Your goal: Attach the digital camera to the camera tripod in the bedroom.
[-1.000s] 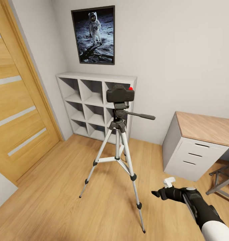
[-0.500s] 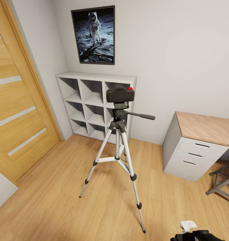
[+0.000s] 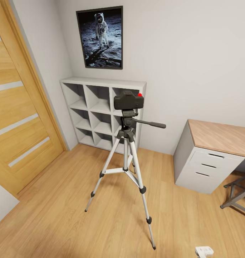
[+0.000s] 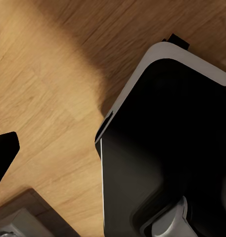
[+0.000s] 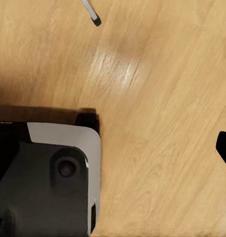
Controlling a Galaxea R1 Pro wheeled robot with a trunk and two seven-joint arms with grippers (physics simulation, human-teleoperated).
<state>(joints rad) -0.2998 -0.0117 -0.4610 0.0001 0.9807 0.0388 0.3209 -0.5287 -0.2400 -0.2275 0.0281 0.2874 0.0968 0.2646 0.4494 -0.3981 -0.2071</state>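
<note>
I have pulled my right arm back: a second ago its dark forearm and pincer reached in over the floor at about four o'clock of the head view, half a second ago only the tip showed at the bottom edge, and now just a small white piece of the arm [image 3: 204, 251] peeks in at five o'clock. The room itself has not shifted, so the head has held steady and only the arm has dropped.

The digital camera [image 3: 128, 100] sits on top of the camera tripod [image 3: 126, 161], at the middle of the view, squarely over the tripod head with the pan handle [image 3: 150, 124] pointing toward three o'clock. It has not moved across these frames with nothing holding it, so I judge the mount has taken and the task is as good as done.

Behind it, at twelve o'clock, stand the white cube shelf [image 3: 102, 114] and the astronaut poster [image 3: 99, 37]; the oak door [image 3: 18, 107] is at nine o'clock and the worktop [image 3: 222, 138] at three.

Both wrist views look down on the wood floor [image 5: 157, 98] and the robot's base [image 4: 167, 148]. A dark fingertip [image 4: 3, 153] on the left and another [image 5: 224, 148] on the right show at the edges, but I cannot tell whether either pincer is released or clenched.
</note>
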